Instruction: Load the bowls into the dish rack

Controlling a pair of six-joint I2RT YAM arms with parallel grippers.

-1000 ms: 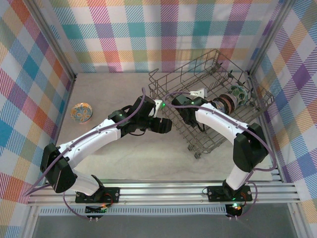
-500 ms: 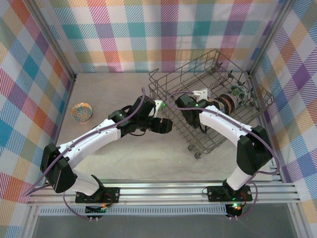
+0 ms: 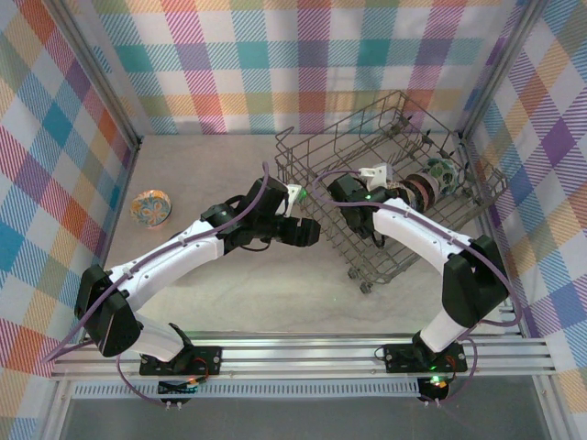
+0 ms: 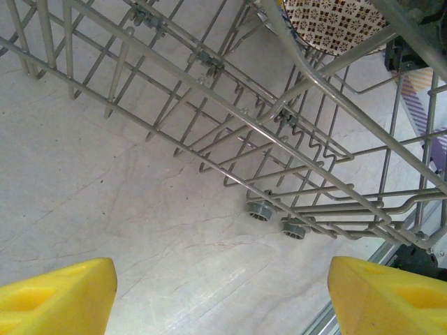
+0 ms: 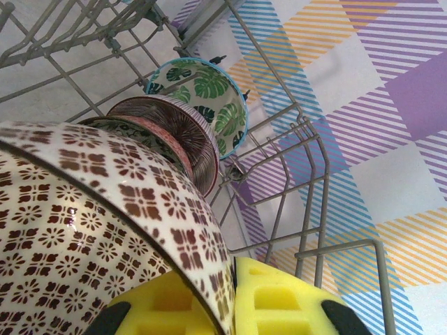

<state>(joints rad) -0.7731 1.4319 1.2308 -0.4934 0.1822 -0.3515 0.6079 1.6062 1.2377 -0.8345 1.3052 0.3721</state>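
Lattice bowl (image 5: 105, 230): clamped by its rim in the right gripper (image 5: 227, 296), inside the dish rack (image 3: 394, 119).
Why this grip: a rim hold keeps it on edge, probably to slot it between the tines.
Racked bowls: ribbed bowl (image 5: 174, 139) and leaf bowl (image 5: 202, 98) stand on edge, nested close, just beyond the held one.
Left gripper (image 4: 222, 293): spread wide, empty, high over the table (image 4: 105, 195) beside the rack.
Orange-teal bowl (image 3: 151, 208): on the table, well apart from the rack; likely next.

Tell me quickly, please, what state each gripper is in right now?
Left gripper: open, holding nothing.
Right gripper: closed on the rim of the beige lattice bowl.
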